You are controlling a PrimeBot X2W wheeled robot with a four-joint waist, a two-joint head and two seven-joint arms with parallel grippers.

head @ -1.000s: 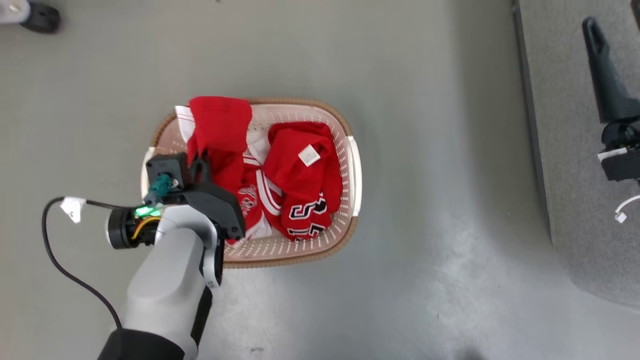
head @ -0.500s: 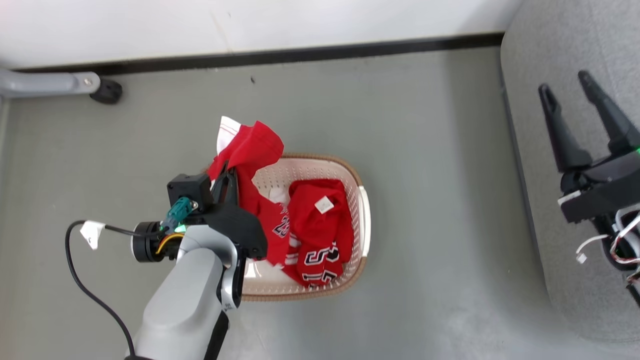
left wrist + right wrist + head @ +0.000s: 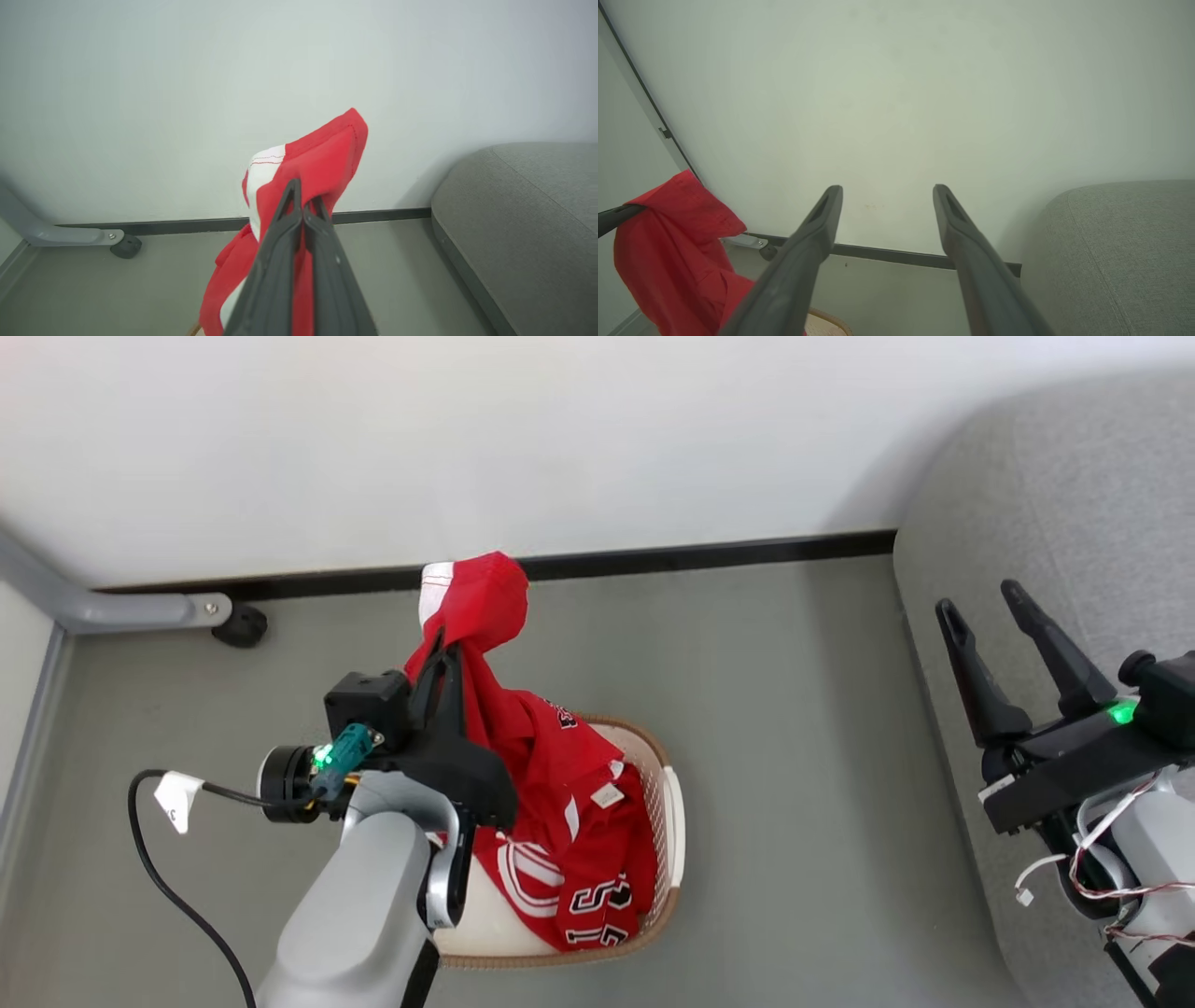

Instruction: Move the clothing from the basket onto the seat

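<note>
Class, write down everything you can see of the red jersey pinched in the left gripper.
The red jersey is soft, creased fabric with white trim and small dark lettering. The left gripper, shut on a fold near its top, holds it above the floor, and a bunch of cloth flops over above the grip. Its lower part trails down into the basket.

— Where does the head camera look from?
— From high up, steeply down on the floor (image 3: pixel 794 728). The basket (image 3: pixel 674 831) sits low at centre, the wall (image 3: pixel 560 429) runs along the top, and the seat (image 3: pixel 1046 523) is at the right edge.
— And the wrist ones?
— Both are low, facing almost level at that wall. The left looks along the left gripper (image 3: pixel 303 203), very near the clothing (image 3: pixel 327 154); the right looks along the right gripper (image 3: pixel 887 191).
— What do they share?
— The wall, the baseboard (image 3: pixel 383 215), the seat on the right, and the clothing, which is at the left edge of the right one.
</note>
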